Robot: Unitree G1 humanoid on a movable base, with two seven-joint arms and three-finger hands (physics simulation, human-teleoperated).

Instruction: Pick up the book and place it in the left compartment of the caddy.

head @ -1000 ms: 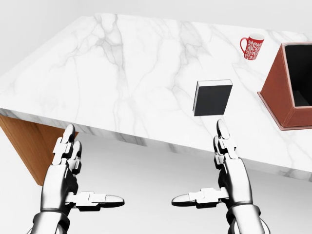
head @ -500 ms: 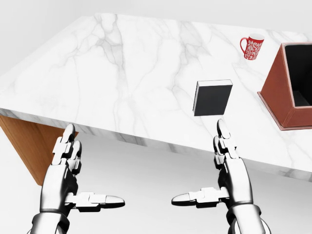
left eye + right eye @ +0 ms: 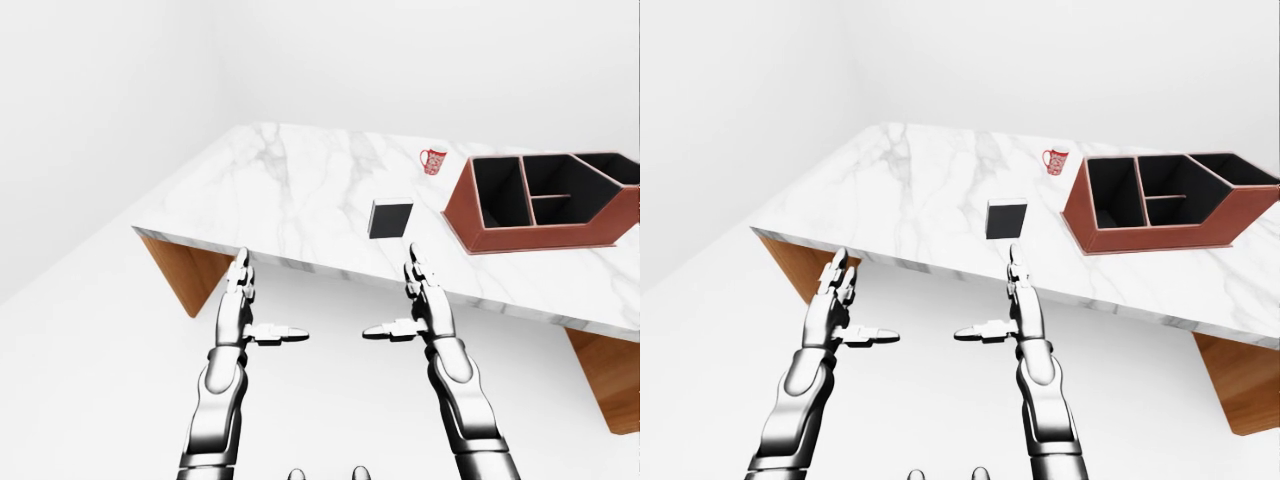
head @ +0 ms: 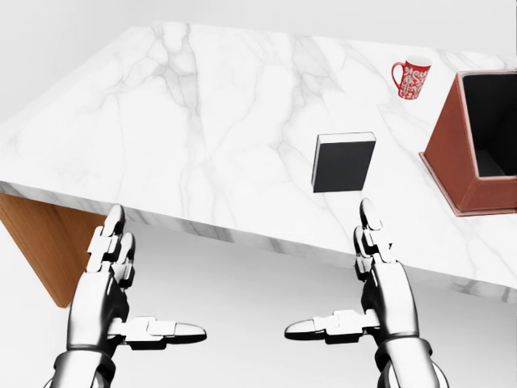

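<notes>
A black book stands upright on the white marble table, right of centre in the head view. The brown caddy with dark compartments stands to its right; its left compartment is a long slot. My left hand and right hand hang open below the table's near edge, fingers straight, thumbs pointing inward, holding nothing. The right hand is just below the book in the head view, apart from it.
A red patterned mug stands on the table above the book, near the caddy's left corner. The table's wooden base shows under its left end and at the right. White floor lies around.
The whole picture has shifted slightly: book, mug and caddy slid a little left in the head view, so the camera moved. The hands keep the same pose.
</notes>
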